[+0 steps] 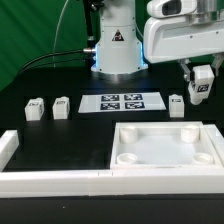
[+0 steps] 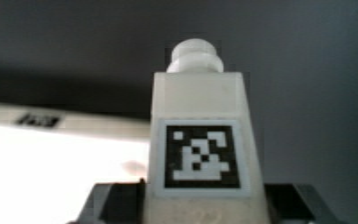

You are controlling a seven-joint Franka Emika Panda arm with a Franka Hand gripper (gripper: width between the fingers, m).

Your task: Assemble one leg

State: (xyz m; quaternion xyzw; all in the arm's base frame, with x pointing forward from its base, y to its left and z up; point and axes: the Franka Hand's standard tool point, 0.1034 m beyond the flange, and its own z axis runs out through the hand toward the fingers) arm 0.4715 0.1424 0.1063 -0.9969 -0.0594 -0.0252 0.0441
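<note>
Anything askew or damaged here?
Nothing stands out. The gripper holds one leg squarely, tag facing the wrist camera; three other legs sit apart, and the tabletop lies flat, intact.

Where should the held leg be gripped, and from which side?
The held leg is probably best gripped on its square tagged body, across the flat sides, from the end opposite the narrow tip, leaving that free to insert. The tool grips it so.

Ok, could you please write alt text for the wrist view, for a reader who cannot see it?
The hand grips a white leg that fills the middle of the picture, its black-and-white marker tag facing the camera and a round stud on its far end. The background is blurred and mostly dark.
</note>
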